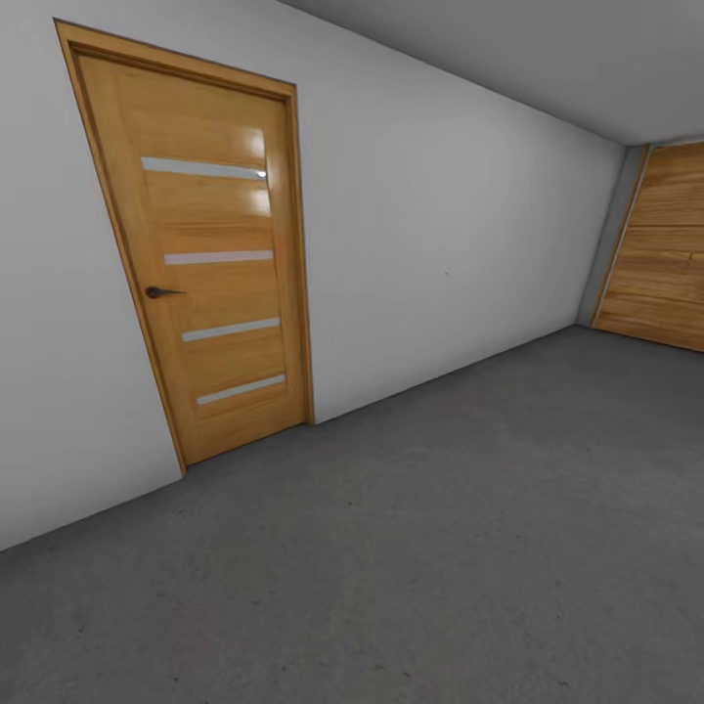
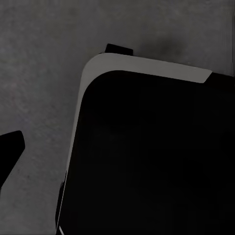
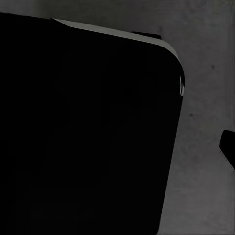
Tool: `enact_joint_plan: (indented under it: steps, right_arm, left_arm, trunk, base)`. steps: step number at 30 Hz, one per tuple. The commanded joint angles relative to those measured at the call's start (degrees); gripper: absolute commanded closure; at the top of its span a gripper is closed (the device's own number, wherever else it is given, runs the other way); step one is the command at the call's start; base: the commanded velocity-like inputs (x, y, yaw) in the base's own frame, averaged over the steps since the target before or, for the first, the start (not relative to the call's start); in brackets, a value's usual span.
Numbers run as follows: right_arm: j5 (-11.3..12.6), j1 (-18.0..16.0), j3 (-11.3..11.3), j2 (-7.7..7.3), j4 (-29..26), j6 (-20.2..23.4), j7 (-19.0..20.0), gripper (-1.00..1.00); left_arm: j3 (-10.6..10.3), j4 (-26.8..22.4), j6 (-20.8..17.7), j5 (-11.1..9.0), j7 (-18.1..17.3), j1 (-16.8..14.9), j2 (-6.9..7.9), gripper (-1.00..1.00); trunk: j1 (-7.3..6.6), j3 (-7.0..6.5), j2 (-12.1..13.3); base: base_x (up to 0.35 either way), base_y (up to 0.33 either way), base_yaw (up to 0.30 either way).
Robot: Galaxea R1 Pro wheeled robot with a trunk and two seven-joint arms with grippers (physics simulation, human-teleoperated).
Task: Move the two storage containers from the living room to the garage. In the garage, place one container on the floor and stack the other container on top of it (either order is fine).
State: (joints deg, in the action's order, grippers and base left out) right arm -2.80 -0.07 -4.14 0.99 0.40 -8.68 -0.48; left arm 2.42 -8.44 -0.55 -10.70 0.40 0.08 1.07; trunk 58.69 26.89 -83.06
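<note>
Facing a pale grey wall (image 1: 440, 225), the head view takes in an orange-brown door (image 1: 210, 264) at the left of the frame, a wooden-plank garage door (image 1: 660, 249) at the far right edge, and the dark grey floor (image 1: 440, 548) across the lower half. This looks like the garage, with the robot on its way and no container to be seen here, so which way either box lies from either arm cannot be judged; neither arm can be called nearer, and no long axis can be read.

Each wrist view looks down on the same mottled concrete past a large black rounded body with a pale rim (image 2: 147, 156) (image 3: 83, 127), probably part of the robot itself. A dark tip pokes in at the lower left edge of the left wrist frame and another at the right edge of the right wrist frame; they may be fingers, but each gripper's opening cannot be told. Nothing red-orange sits between them.

The coming move likely calls for turning toward the interior door to fetch a container.
</note>
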Motion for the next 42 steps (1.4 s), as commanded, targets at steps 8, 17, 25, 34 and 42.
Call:
enact_joint_plan:
  steps: [8,17,25,34,42]
  right_arm:
    - [-0.14,-0.01,-0.24,-0.01,0.04,-0.20,-0.05,-1.00]
    - [-0.55,-0.01,-0.72,-0.50,0.04,-0.18,-0.06,-1.00]
    - [-0.71,-0.01,-0.78,-0.63,0.04,-0.12,-0.05,-1.00]
    - [-0.79,-0.01,-0.78,-0.63,0.04,-0.11,-0.05,-1.00]
    - [-0.84,-0.01,-0.84,-0.63,0.04,-0.11,-0.05,-1.00]
  left_arm:
    - [0.22,-0.07,-0.12,-0.20,0.04,0.01,-0.02,-1.00]
    - [0.22,-0.02,-0.14,-0.20,0.04,0.01,-0.02,-1.00]
    - [0.22,-0.07,-0.07,-0.22,0.04,0.01,-0.02,-1.00]
    - [0.22,-0.02,-0.06,-0.28,0.04,0.01,-0.02,-1.00]
    - [0.22,-0.04,-0.06,-0.29,0.04,0.01,-0.02,-1.00]
  trunk:
    - [0.03,0.04,-0.02]
    - [0.03,0.04,-0.02]
    - [0.03,0.04,-0.02]
    - [0.03,0.04,-0.02]
    - [0.03,0.04,-0.02]
  base:
    - [0.323,0.000,0.000]
    - [0.322,0.000,0.000]
    - [0.322,0.000,0.000]
    - [0.323,0.000,0.000]
    - [0.322,0.000,0.000]
